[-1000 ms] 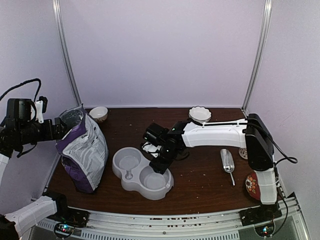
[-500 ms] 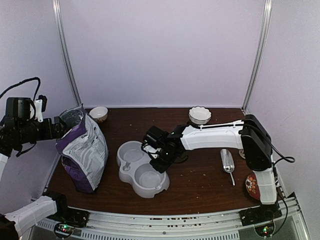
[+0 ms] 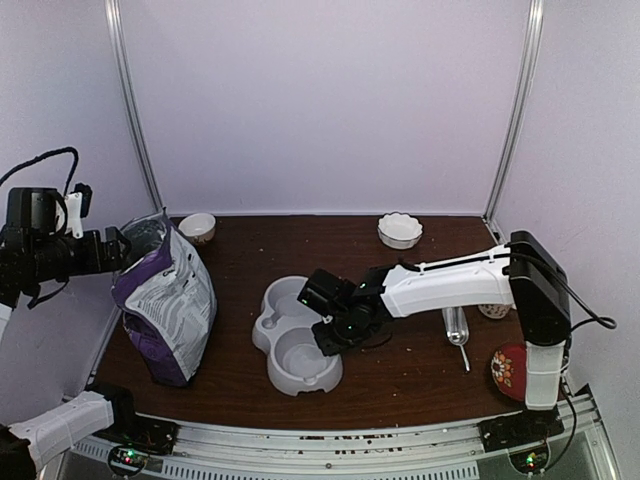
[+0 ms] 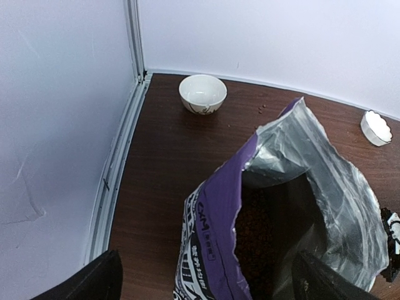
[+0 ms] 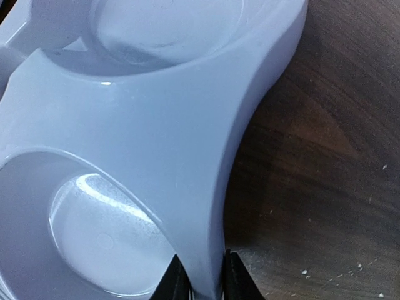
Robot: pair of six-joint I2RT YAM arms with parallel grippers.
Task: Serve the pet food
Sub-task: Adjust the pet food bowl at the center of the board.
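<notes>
The kibble lies inside the open bag at the left edge of the worktop, just under the left gripper, whose jaws stand wide apart. The right gripper, well apart from it mid-worktop, pinches the rim of the bowl.

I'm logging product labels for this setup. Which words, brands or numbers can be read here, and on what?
No text is clear enough to quote.
purple bag, fold by its opening: white lettering, too small and tilted to read.
Same bag's side, top view: white print, too blurred.
grey double bowl: no text visible.
</notes>
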